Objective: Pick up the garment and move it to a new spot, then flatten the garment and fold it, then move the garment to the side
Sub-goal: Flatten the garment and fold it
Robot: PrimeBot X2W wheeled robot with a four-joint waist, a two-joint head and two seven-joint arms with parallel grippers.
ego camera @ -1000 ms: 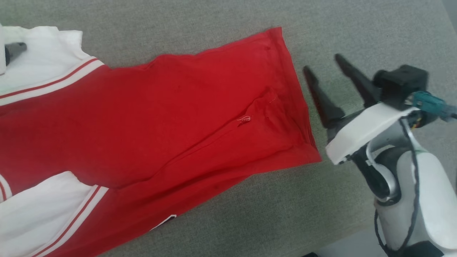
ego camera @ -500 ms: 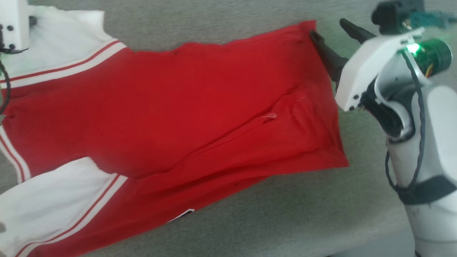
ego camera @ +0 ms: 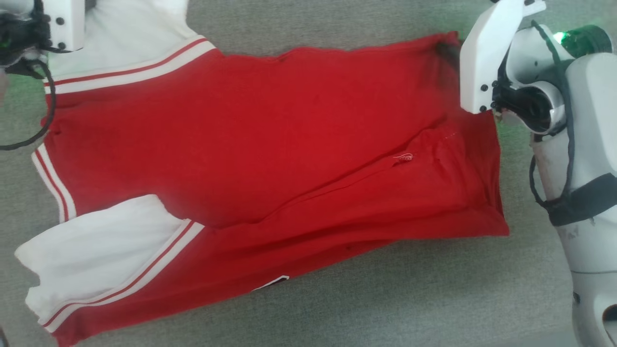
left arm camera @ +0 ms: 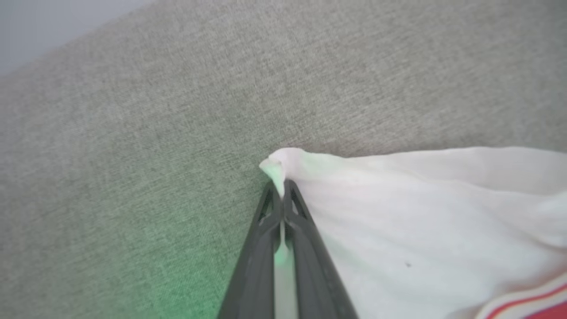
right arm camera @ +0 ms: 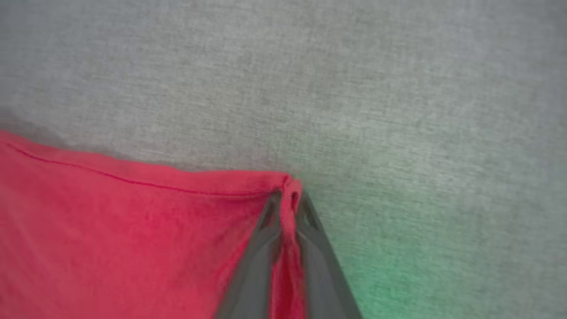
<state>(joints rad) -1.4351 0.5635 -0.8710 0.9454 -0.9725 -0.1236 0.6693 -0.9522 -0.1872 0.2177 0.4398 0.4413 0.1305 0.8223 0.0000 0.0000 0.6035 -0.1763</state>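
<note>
1. Grey woven cloth surface (ego camera: 337,308). It lies beneath the garment on every side. Bare strips run along the garment's far edge and past its hem. The widest open stretch lies off the garment's near edge.
2. Garment (ego camera: 270,144), a red thin-fabric jersey shirt with white sleeves and red-and-white striped trim. It is spread lengthwise, with the hem at the robot's right and the sleeves at its left. A long crease runs from the garment's middle toward the hem. A sliver of dark, white-outlined lettering (ego camera: 271,284) shows at the near edge.
3. Pale right forearm with black cable (ego camera: 588,168). It stands just beyond the garment's hem.
4. Left gripper (left arm camera: 281,190), two long dark fingers. They are pinched tight on the outer corner of the garment's far white sleeve.
5. Right gripper (right arm camera: 289,199), two long dark fingers. They are drawn narrow, with a fold of the garment's far hem corner caught between them.
</note>
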